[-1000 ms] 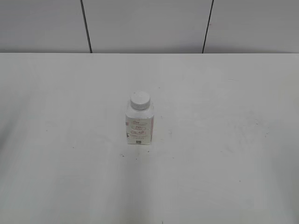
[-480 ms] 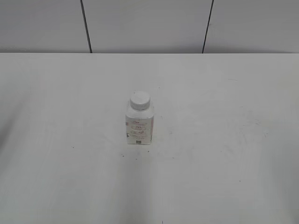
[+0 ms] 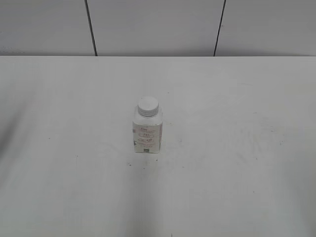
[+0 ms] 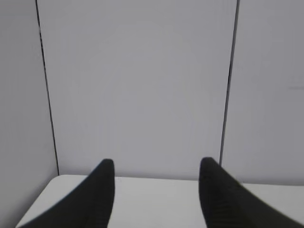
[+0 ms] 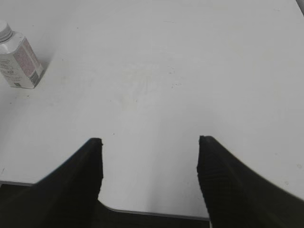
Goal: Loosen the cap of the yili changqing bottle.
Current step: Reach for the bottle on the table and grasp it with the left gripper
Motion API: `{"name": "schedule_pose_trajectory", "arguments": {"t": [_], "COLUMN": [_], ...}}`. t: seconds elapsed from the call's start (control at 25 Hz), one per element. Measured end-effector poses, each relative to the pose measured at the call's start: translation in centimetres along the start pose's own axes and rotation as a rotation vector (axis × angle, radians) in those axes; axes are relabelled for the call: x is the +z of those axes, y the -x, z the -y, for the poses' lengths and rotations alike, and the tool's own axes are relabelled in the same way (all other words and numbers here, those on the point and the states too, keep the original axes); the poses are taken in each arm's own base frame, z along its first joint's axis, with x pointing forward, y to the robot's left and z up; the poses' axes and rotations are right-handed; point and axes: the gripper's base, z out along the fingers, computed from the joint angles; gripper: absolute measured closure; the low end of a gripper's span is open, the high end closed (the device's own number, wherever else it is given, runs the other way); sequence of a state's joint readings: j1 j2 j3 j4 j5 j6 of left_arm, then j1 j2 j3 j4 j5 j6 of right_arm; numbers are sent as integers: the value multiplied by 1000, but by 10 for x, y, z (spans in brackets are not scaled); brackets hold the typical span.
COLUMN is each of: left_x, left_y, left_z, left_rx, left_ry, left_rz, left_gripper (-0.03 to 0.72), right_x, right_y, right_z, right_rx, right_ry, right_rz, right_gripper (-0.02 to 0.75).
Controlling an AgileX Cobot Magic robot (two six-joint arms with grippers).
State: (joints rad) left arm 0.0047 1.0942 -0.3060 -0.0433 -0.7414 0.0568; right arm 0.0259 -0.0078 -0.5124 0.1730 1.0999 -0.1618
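The yili changqing bottle [image 3: 147,133] stands upright near the middle of the white table, its white cap [image 3: 148,105] on the neck. It also shows in the right wrist view [image 5: 19,59] at the far left, with the cap [image 5: 4,31] at the frame edge. My right gripper [image 5: 149,142] is open and empty over the table's near edge, well away from the bottle. My left gripper [image 4: 156,164] is open and empty, pointing at the wall above a table corner. Neither gripper shows in the exterior view.
The white table [image 3: 237,148] carries faint smudges and small dark specks. A grey panelled wall [image 3: 158,24] with dark seams stands behind it. The table's near edge [image 5: 152,211] runs below my right gripper.
The bottle has not moved. A faint shadow at the left edge of the table has shifted slightly.
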Motion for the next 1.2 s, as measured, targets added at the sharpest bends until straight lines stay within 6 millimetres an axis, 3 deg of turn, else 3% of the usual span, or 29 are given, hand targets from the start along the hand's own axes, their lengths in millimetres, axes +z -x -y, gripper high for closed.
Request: {"name": "schedule_pose_trajectory", "arguments": {"t": [0.36, 0.68, 1.2], "left_x": [21, 33, 59], "left_y": [-36, -61, -93], "left_z": [2, 14, 47], "left_rx": [12, 95, 169], "left_ry": [-8, -136, -539], "left_rz": [-111, -135, -204], "left_gripper": [342, 351, 354], "right_x": [0, 0, 0], "right_y": [0, 0, 0], "right_z": [0, 0, 0], "right_rx": [0, 0, 1], "right_ry": [0, 0, 0], "right_rz": [0, 0, 0], "right_gripper": [239, 239, 239]}}
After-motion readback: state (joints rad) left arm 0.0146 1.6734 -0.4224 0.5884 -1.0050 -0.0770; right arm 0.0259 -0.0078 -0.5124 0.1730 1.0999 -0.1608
